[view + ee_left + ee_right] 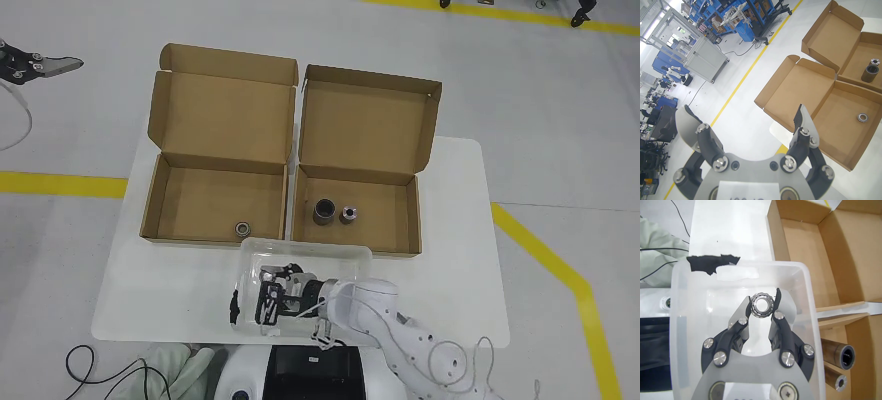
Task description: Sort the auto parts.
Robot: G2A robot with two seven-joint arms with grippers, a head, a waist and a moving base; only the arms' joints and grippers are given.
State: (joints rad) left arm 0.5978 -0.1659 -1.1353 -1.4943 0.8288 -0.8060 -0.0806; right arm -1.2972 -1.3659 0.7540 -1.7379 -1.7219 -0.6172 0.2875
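My right gripper (762,303) is inside the clear plastic bin (808,279), shut on a steel roller bearing (762,307) held between both fingers. In the top view that gripper (272,298) is in the bin (300,246) at the table's front. The left cardboard box (190,200) holds one similar bearing (241,229). The right box (385,215) holds a dark cylindrical sleeve (324,211) and a small silver bushing (348,214). My left gripper (743,111) hangs open and empty off the table's left side, seen in the top view at the far left (30,65).
Both boxes stand side by side behind the bin with their lids folded back. A torn black tape strip (711,261) sticks to the bin's rim. Pale green cloth (170,365) and cables lie by the table's front left corner. Bare tabletop (460,270) lies right of the bin.
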